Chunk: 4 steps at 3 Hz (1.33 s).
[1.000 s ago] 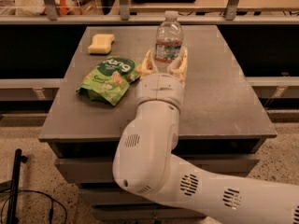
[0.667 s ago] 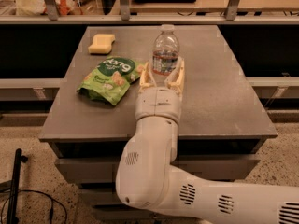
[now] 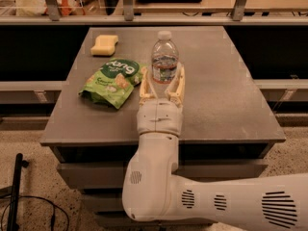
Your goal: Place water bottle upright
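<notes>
- Gripper (image 3: 162,74): reaching out over the near-centre of the table (image 3: 226,100), jaws closed on the water bottle.
- Fingers (image 3: 146,84): flanking the lower part of the water bottle (image 3: 165,57), one on each side. Both are gripping the bottle wall.
- Water bottle: held upright just above the table, white cap (image 3: 164,34) pointing up, label band w/ reddish marks facing the camera, base sitting betw. the fingertips.
- Wrist & arm (image 3: 159,177): white housing stretching from the lower right of the view up to the table's front edge, in line w/ the bottle.
- Green snack bag (image 3: 111,80): lying flat just left of the left finger, near the bottle but apart from it.
- Yellow sponge (image 3: 104,44): resting toward the far-left corner, well apart from the gripper.
- Black cable (image 3: 29,211): trailing across the floor at lower left.
</notes>
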Motion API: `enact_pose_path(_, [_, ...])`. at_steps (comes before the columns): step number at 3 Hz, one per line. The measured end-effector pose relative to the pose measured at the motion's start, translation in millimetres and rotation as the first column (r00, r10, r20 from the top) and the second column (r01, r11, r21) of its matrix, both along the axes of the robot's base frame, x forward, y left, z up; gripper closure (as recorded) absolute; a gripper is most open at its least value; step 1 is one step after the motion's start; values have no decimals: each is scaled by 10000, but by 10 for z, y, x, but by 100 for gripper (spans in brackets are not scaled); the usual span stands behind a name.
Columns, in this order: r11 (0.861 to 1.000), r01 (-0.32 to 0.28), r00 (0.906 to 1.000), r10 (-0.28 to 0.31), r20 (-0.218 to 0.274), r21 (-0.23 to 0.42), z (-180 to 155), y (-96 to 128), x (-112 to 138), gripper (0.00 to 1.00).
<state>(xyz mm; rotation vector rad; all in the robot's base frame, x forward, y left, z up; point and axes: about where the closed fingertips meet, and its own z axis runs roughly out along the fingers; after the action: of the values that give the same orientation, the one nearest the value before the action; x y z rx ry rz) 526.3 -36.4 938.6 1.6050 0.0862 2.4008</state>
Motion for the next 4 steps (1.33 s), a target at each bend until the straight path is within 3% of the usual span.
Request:
enact_pose_path(1, [9999,163,9985,-165,513,44,18,13,-51,100])
enact_pose_path(2, [9991,306,9975,-324,620,295,-45,10,-63,100])
enact_pose_path(4, [9986,212,9991,-230,368,493,-315,57,17,100])
